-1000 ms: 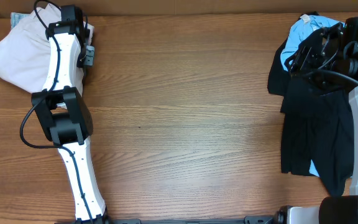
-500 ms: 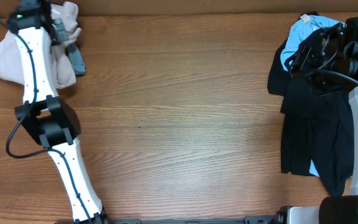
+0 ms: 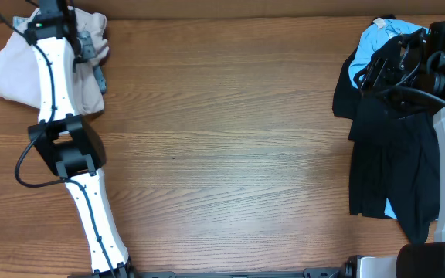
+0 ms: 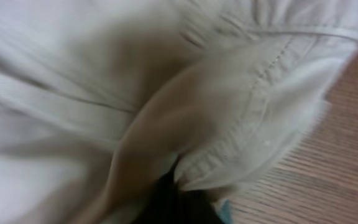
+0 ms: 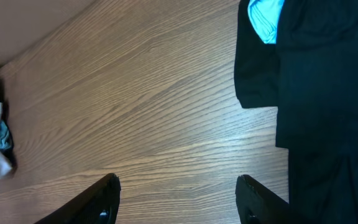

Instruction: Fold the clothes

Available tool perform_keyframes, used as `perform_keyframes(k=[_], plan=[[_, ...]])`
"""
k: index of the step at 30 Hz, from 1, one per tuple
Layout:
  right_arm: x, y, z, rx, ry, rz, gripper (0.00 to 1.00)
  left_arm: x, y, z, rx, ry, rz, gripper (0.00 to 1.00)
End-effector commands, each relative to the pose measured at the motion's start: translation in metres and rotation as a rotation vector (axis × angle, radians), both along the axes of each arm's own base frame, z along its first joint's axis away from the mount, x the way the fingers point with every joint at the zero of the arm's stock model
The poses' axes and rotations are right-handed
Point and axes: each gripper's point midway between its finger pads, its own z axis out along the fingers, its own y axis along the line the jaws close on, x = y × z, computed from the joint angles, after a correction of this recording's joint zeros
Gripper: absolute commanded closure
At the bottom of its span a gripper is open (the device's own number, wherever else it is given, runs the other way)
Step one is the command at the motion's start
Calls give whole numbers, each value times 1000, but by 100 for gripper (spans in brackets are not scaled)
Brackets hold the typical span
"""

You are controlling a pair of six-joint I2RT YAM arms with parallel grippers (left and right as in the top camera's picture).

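Overhead, left end effector (image 3: 90,51) pinches the khaki shorts (image 3: 10,66); right end effector (image 5: 179,199) gapes beside black garments (image 5: 328,93).

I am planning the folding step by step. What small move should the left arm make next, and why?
Probably draw the left gripper toward the middle of the table, pulling the beige shorts along if held. They lie bunched at the far left corner; cloth fills the left wrist view, so the grip is unconfirmed.
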Motion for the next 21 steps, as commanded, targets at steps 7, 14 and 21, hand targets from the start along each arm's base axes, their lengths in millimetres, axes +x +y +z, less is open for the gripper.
perform_keyframes(k=[7, 14, 21], plan=[[-1, -1, -5, -3, 16, -3, 37, 0, -25, 3, 28, 37, -117, 32], [0, -2, -1, -16, 4, 5, 27, -21, -29, 116, 49, -81, -106, 0], [-11, -9, 39, -81, -51, -12, 0, -81, -56, 238, 24, -220, -146, 0]])
